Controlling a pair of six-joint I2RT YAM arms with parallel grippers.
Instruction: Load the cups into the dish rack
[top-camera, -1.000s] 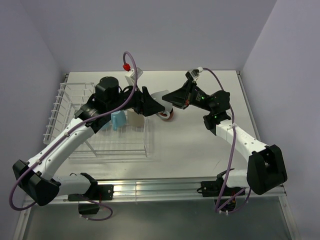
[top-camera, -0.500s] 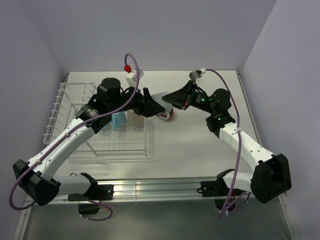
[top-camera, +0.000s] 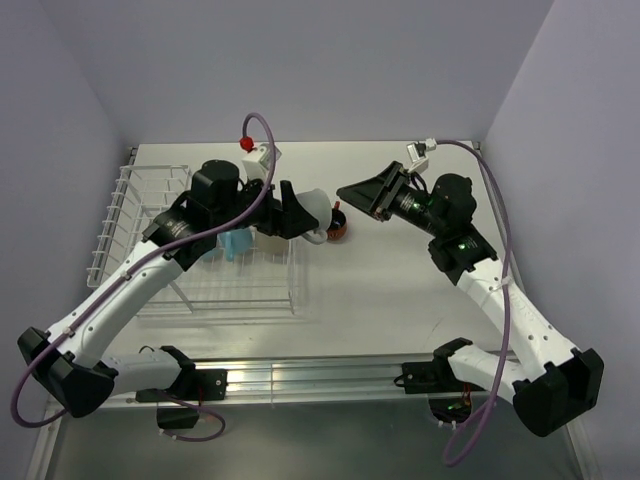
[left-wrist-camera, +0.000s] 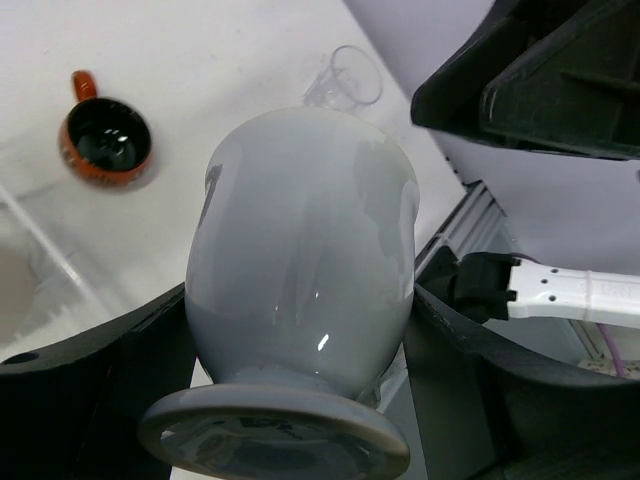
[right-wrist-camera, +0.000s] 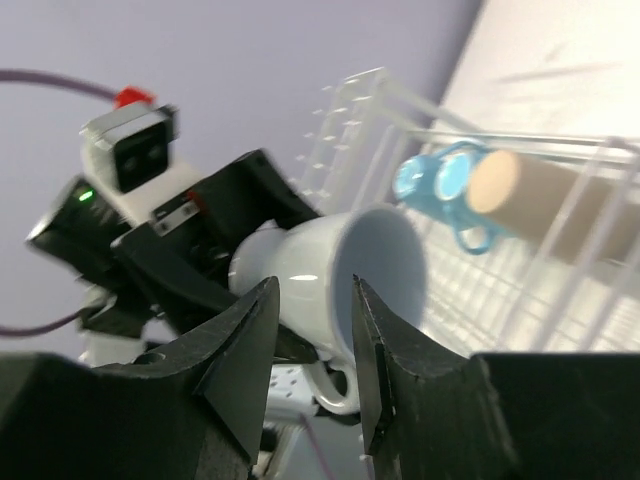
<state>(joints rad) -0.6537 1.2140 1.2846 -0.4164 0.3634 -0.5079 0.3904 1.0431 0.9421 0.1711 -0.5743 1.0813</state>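
Carrying a pale mug (left-wrist-camera: 305, 250) to the dish rack (top-camera: 130, 215) is the step in hand. The left gripper (top-camera: 298, 212) clamps it sideways, aloft just beside the rack's right edge. The right gripper (top-camera: 355, 194) stands parted, empty and apart. The next move likely calls for swinging the mug over the bars, then lowering it.

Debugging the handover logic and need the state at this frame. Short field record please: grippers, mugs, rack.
left gripper: shut on pale mug, held sideways
right gripper: open, empty, clear of the pale mug
red-orange mug: upright on the table, outside the rack
dish rack: blue mug and beige mug inside
not yet racked: pale mug, red-orange mug
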